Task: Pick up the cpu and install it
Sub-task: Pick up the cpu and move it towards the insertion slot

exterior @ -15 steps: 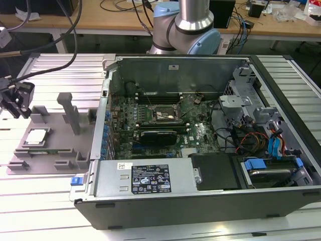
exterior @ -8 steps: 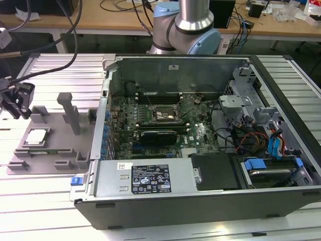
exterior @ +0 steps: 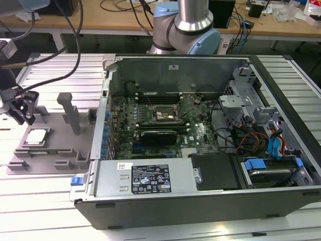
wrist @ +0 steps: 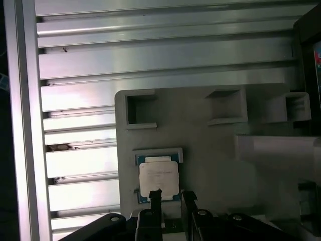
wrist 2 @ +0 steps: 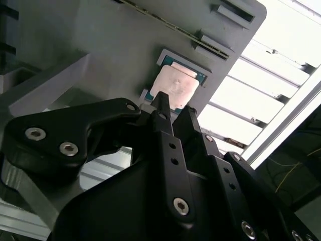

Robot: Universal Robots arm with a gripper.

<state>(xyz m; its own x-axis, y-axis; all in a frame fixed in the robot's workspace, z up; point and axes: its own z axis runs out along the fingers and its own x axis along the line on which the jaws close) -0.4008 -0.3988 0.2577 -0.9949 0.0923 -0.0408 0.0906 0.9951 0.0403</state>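
**Released hand poised over the cpu in its tray**

The matte black hand (wrist: pixel 171 195) hangs over the cpu (wrist: pixel 158 178). Its slim, bolted fingers (wrist 2: pixel 165 135) stand a narrow gap apart and grasp nothing. The cpu is a thin square with a dull silver metal lid. It lies flat in a shallow square pocket of the smooth grey plastic tray (wrist: pixel 210 145), clear of the fingertips. The tray sits on a worktop (wrist: pixel 150 50) of ribbed, shiny aluminium slats. Farther off, toward the exterior view's right, an open black-and-steel computer case (exterior: pixel 200 201) bares a green motherboard (exterior: pixel 200 133) with a rectangular socket (exterior: pixel 163 114).
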